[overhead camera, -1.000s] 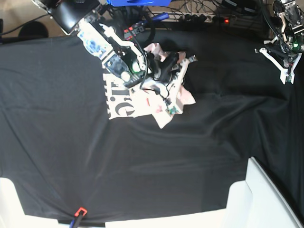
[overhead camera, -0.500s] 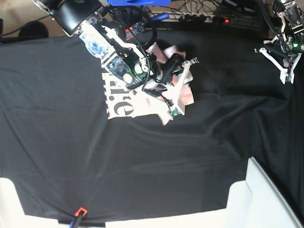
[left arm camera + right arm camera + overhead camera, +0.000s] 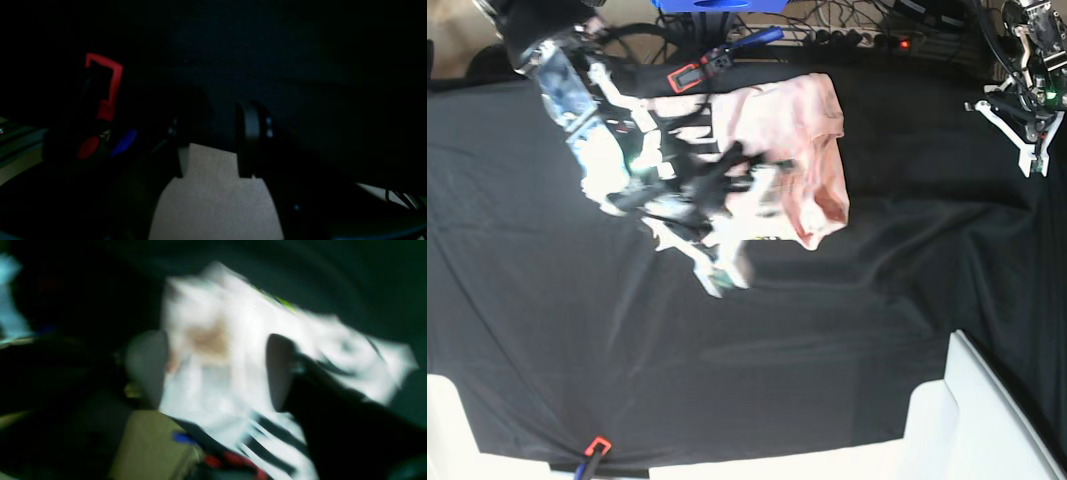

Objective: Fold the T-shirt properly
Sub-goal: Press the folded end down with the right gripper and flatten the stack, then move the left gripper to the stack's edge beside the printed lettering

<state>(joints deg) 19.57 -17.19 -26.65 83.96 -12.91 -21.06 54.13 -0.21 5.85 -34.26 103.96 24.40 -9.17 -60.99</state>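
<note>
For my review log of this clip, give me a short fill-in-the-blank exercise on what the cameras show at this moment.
1. The T-shirt is pale ____ in the base view.
2. It lies on a ____ table cloth.
3. The arm over the shirt carries the ____ end effector.
4. The left end effector is parked at the cloth's far ____ edge in the base view.

Missing words: pink; black; right; right

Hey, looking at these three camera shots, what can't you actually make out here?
- Right wrist view: motion blur smears the T-shirt, so its print is unreadable, and whether the right gripper touches it.
- Base view: the right arm covers the T-shirt's left part, hiding the fold there.
- Left wrist view: nearly black; the left gripper shows only as dark shapes, and the red object cannot be identified.
</note>
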